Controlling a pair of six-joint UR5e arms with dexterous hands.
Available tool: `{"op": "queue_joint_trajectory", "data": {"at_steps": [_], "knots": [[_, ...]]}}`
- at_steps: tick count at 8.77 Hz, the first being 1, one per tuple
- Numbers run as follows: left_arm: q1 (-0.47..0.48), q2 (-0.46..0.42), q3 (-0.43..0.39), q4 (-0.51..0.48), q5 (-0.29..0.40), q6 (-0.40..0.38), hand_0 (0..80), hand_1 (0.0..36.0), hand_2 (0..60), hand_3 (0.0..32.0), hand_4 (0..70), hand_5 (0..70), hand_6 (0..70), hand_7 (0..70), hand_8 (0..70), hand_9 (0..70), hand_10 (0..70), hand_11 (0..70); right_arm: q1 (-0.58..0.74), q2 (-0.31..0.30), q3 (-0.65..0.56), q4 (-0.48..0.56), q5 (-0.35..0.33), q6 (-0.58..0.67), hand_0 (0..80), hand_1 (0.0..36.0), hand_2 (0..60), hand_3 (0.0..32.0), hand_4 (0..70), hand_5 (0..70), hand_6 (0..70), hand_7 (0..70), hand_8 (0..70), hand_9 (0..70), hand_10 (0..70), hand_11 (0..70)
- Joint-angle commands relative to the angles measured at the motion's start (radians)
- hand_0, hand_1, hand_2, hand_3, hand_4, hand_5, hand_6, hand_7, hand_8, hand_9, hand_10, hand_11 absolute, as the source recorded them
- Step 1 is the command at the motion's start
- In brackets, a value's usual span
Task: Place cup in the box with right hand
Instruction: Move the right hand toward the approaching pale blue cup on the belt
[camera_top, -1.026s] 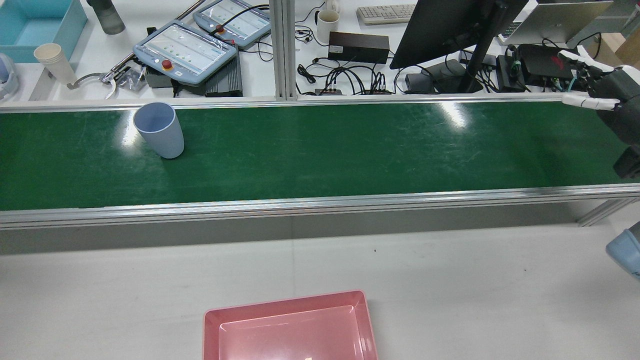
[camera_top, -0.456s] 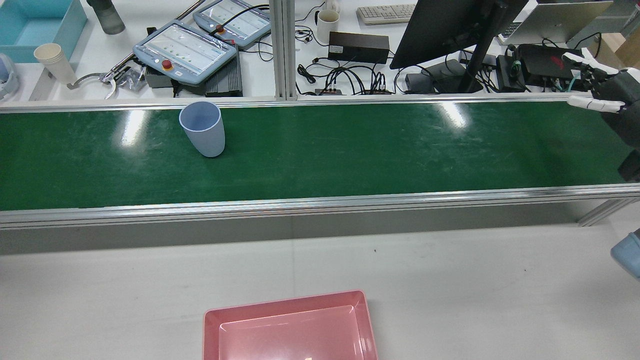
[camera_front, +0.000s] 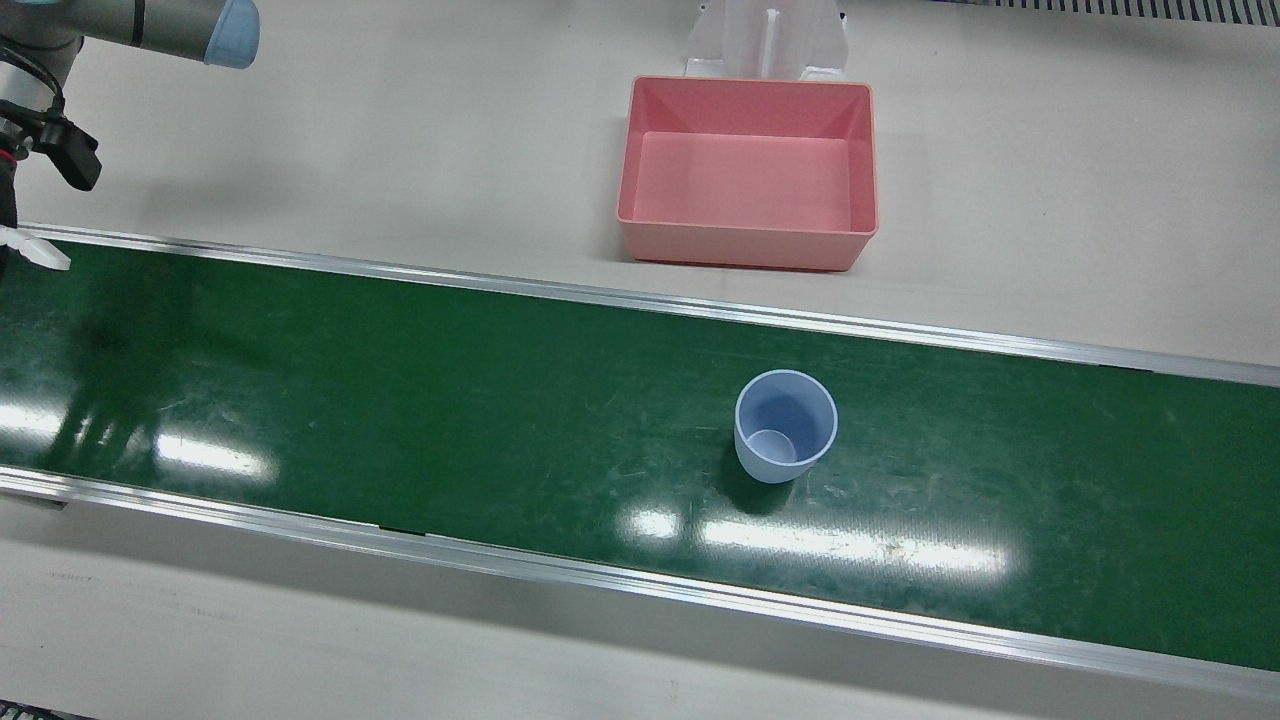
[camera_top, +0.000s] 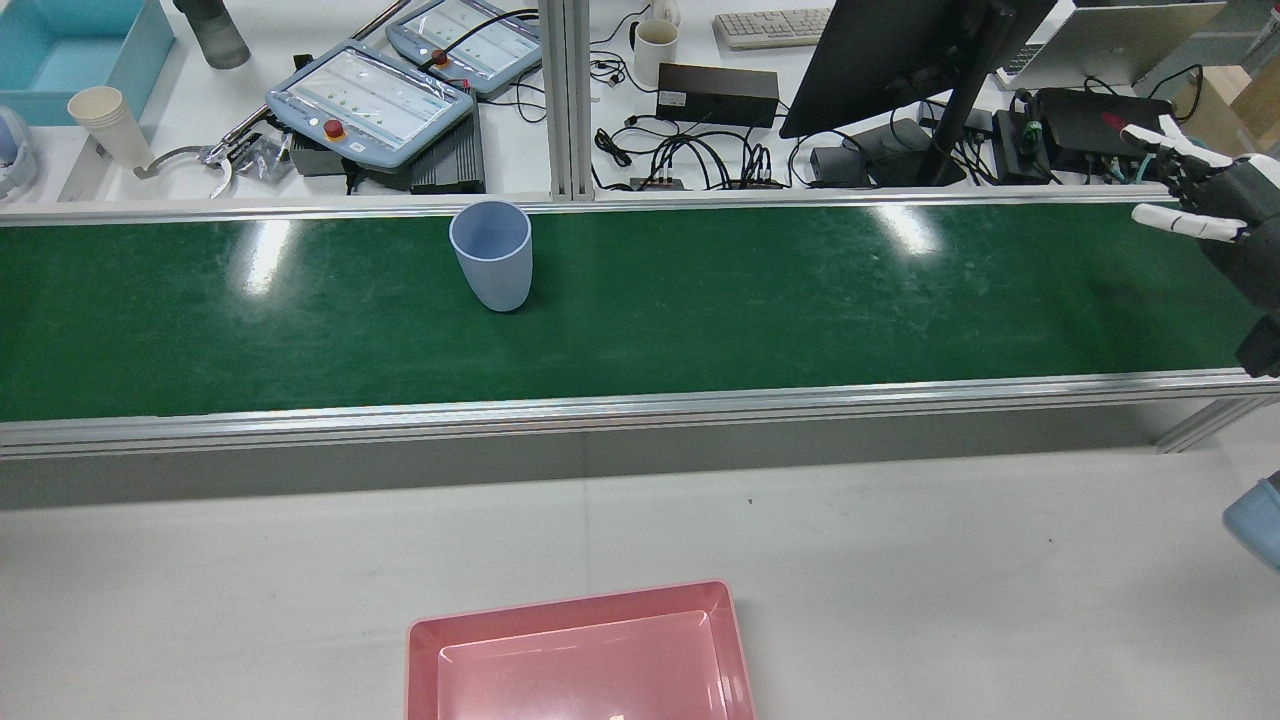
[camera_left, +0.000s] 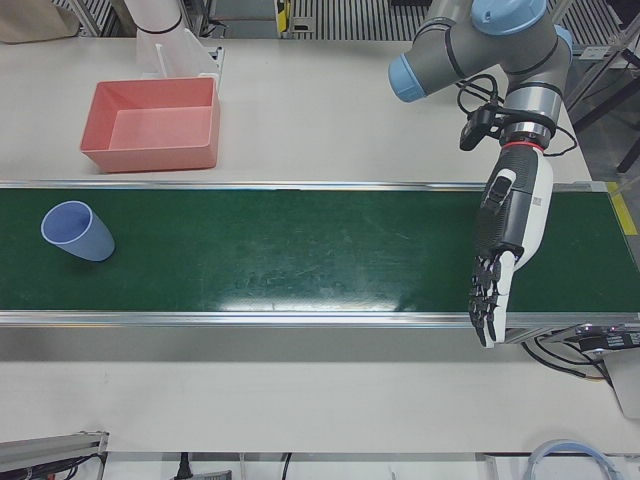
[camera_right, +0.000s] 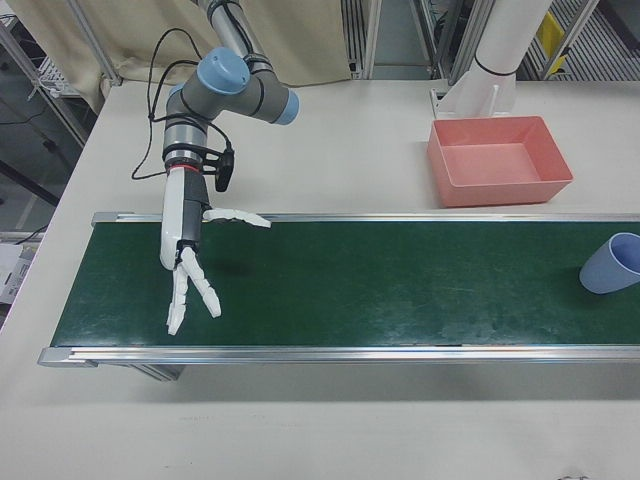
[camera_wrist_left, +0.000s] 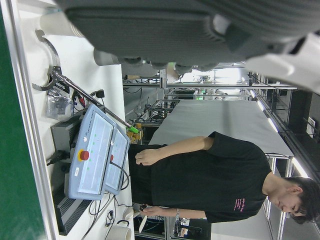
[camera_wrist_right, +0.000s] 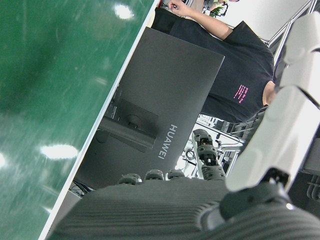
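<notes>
1. Front view: the blue cup (camera_front: 785, 426) is seen standing upright on the green belt (camera_front: 400, 400), with its open mouth up, nearer to the operators' edge of the belt.
2. The pink box (camera_front: 748, 170) is placed on the white table (camera_front: 400, 130) beyond the far rail of the belt, and nothing is seen inside it. It is well apart from the cup.
3. In the right-front view, the right hand (camera_right: 188, 265) is held over the other end of the belt. Its fingers (camera_right: 208, 294) are stretched out and spread apart, the thumb pointing sideways, and nothing is gripped by it. It is far from the cup (camera_right: 611, 264), which is seen at the opposite edge of this view.
4. In the left-front view, the left hand (camera_left: 505, 245) is hung above the belt at its own end, with fingers straight and pointing down, and nothing is held.
5. In the left hand view, a person (camera_wrist_left: 220, 175) in a black shirt is seen behind two control pendants (camera_wrist_left: 97, 152).
</notes>
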Motion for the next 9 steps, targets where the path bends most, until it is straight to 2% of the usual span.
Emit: {"op": "queue_joint_trajectory", "data": {"at_steps": [1,9], "knots": [[0.000,0.000,0.000,0.000,0.000,0.000,0.0,0.0,0.0,0.0,0.0,0.0,0.0,0.0,0.0,0.0,0.0,0.0,-0.031,0.007,-0.028,0.002,0.005,0.000,41.1,12.8,14.2,0.0,0.0,3.6,1.1,0.0,1.3,0.4,0.0,0.0],[0.000,0.000,-0.002,0.000,0.000,0.000,0.0,0.0,0.0,0.0,0.0,0.0,0.0,0.0,0.0,0.0,0.0,0.0,-0.039,0.012,-0.021,0.002,0.005,0.002,40.0,12.4,15.1,0.0,0.0,3.4,1.1,0.0,1.6,1.1,0.0,0.0]]}}
